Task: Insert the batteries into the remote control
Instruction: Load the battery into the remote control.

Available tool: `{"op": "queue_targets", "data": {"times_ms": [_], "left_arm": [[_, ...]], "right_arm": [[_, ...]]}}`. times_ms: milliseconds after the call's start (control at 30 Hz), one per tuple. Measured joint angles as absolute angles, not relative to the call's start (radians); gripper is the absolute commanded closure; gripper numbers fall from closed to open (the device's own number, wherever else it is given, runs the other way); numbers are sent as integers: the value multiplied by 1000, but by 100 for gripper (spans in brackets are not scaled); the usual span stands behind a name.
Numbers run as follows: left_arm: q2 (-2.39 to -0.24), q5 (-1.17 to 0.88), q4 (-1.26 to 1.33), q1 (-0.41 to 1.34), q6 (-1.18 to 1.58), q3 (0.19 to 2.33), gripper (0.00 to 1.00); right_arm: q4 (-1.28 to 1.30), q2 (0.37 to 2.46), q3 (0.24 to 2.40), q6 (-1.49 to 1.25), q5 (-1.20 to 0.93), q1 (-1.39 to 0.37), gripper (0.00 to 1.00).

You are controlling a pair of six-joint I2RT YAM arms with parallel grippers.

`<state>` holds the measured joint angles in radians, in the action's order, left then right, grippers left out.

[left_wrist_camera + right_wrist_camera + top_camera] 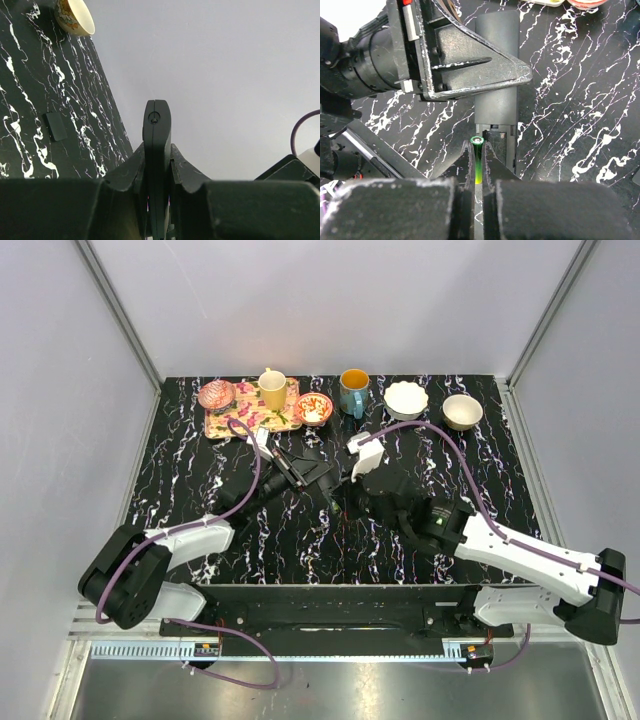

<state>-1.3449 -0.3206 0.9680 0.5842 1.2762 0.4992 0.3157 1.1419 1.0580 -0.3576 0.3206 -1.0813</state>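
The right gripper (478,150) is pressed together on a battery (478,162), a thin green cylinder with a shiny end cap poking out past the fingertips. Its fingers (464,172) are dark, scuffed wedges. Just beyond the battery's tip lies the remote (495,107), a smooth black bar whose near end is open, showing the slot (499,136) with a small metal spring inside. Whether the battery touches the slot's edge, I cannot tell.

Further along, the left gripper (157,155) is clamped on the remote's two sides, holding it above the table (420,455). From the right wrist, its scratched triangular finger crosses the remote's middle and hides part of it. The table is glossy black with white marble veins.

A small flat black rectangle (55,126) lies on the table to one side of the left gripper.

At the far edge stands a row: a patterned tray (228,423) carrying a pink glass bowl (216,394), a yellow cup (272,390) and a red bowl (313,408). Next come a teal mug (353,392), a white bowl (406,399) and a tan bowl (462,411).
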Motion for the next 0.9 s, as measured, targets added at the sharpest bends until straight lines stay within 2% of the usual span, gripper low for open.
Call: {"op": "queue_targets", "data": {"times_ms": [900], "left_arm": [[-1352,-370,968,592,1295,519,100]], "right_arm": [[276,1192,1049,-313,385,-1085,100]]}}
